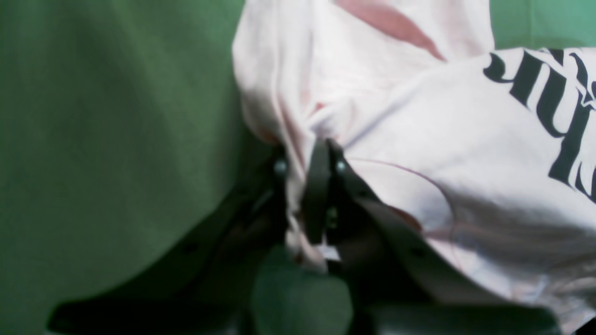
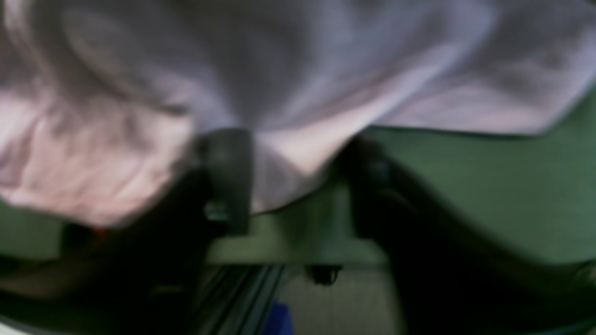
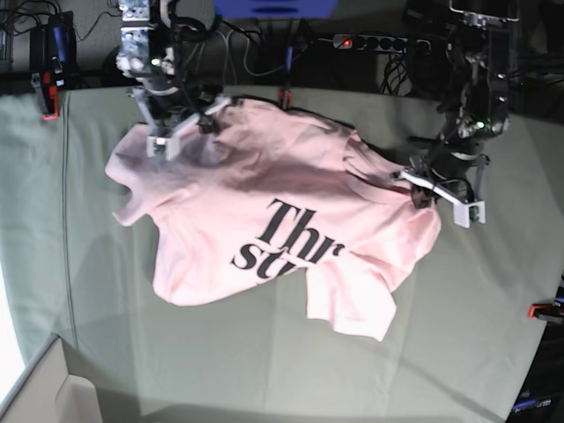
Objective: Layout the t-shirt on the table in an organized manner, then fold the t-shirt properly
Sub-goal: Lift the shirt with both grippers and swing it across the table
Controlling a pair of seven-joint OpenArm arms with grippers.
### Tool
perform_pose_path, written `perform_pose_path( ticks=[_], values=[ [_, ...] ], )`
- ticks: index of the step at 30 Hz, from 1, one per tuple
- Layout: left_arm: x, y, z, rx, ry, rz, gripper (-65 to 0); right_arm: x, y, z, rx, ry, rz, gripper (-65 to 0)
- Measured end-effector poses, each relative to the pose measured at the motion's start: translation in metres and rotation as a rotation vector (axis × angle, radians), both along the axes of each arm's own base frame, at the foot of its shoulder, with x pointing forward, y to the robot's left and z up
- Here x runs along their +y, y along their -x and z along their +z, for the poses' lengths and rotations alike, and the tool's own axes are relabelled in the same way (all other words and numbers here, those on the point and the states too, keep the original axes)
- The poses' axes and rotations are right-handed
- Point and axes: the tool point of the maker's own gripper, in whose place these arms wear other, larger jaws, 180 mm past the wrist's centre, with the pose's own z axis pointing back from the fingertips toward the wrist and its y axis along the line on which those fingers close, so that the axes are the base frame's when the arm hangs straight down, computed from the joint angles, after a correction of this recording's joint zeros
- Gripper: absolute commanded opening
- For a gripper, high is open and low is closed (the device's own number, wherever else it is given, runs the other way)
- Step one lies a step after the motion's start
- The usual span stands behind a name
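Left tool (image 1: 309, 195): it sat right up close in its own wrist view, and its two dark jaws were squeezed tight on a bunch of pink cloth.
Left tool's spot: in the base view it was (image 3: 414, 181) at the shirt's edge on that view's right side.
T-shirt (image 3: 273, 238): it lay on the bench, near the middle and toward the far side, with the black letters facing up.
T-shirt shape: it was bumpy and crooked, one part was flopped over near the front, and the far edge looked lifted a bit.
Right tool (image 2: 293, 181): its jaws stood on either side of a pink cloth edge, with a gap between them, and the view was too blurry to say if they were gripping it.
Right tool's spot: it was (image 3: 181, 132) at the far corner of the shirt on the base view's left.
Bench (image 3: 476, 352): it was covered in grey-green cloth, with lots of room around the shirt.
Done so far: I think only the spreading out had begun.
Left to do: the shirt looked like it needed pulling flat and straight, and all the folding was not yet done.
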Motion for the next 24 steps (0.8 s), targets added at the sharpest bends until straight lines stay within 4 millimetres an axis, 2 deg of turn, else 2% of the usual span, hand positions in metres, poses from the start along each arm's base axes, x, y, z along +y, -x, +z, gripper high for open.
perform_pose_path(
  ticks=[1,4,7,12,15,17,20,24],
  values=[
    [0.000,0.000,0.000,0.000,0.000,0.000,-64.8,0.007,0.002,0.000,0.010,-0.016,0.009,-65.0],
    [-0.001,-0.002,0.005,-0.013,0.000,-0.005,-64.8,0.010,0.005,0.005,0.012,-0.026,0.017,-64.4],
    [0.003,-0.008,0.019,-0.053,-0.002,0.005,-64.8,-0.001,-0.009,0.030,-0.072,0.000,0.019,-65.0],
    [0.004,-0.018,0.040,-0.113,-0.004,0.010,-64.8,-0.017,-0.039,0.083,-0.240,0.048,0.027,-65.0],
    [-0.002,-0.025,0.062,-0.170,-0.003,-0.005,-64.8,-0.024,-0.049,0.107,-0.309,0.069,0.040,-65.0],
    [-0.005,-0.035,0.080,-0.221,-0.006,-0.014,-64.8,-0.026,-0.054,0.115,-0.332,0.078,0.040,-65.0],
    [-0.009,-0.054,0.111,-0.309,-0.004,-0.028,-64.8,-0.042,-0.066,0.123,-0.371,0.110,0.023,-65.0],
    [-0.016,-0.081,0.148,-0.409,0.003,-0.043,-64.8,-0.058,-0.090,0.148,-0.502,0.142,-0.018,-65.0]
  ],
)
